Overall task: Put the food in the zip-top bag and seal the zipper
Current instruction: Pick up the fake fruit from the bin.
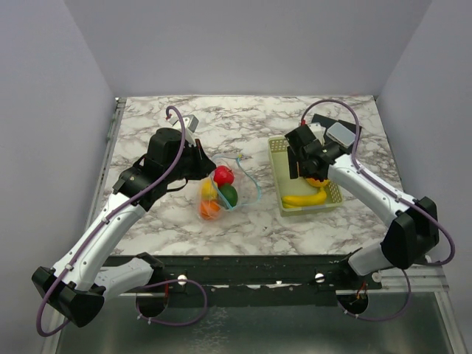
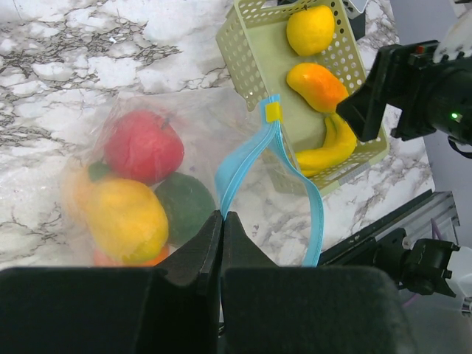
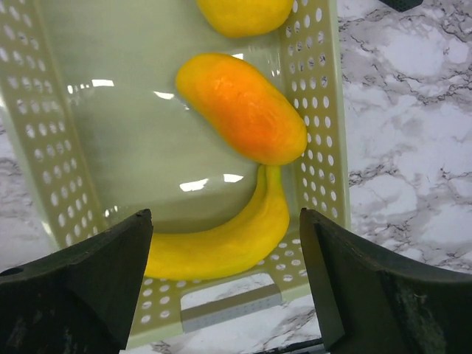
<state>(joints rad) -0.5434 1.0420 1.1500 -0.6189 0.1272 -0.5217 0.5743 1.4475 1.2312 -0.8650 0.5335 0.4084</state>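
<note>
- My left gripper (image 2: 222,228) has its two fingers pressed together on the near edge of the zip-top bag (image 2: 147,184). It looks like it is holding the mouth up.
- The bag lies on the table (image 1: 147,125), left of the basket (image 3: 51,147). It has some food in it: a red piece, a green one, a yellow one and a bit of orange.
- The zipper (image 2: 247,158) is open in a loop, and the open side faces right, toward the basket.
- My right gripper (image 3: 225,221) hangs over the near end of the basket with its fingers wide apart, holding nothing.
- The banana (image 3: 228,236) is right under it, the orange piece (image 3: 243,107) just past that, and a yellow piece (image 3: 243,11) at the far end.
- The right arm is the nearer one to this food.
- The banana's long side runs from one finger to the other, so I think I must turn the wrist to pinch across it.
</note>
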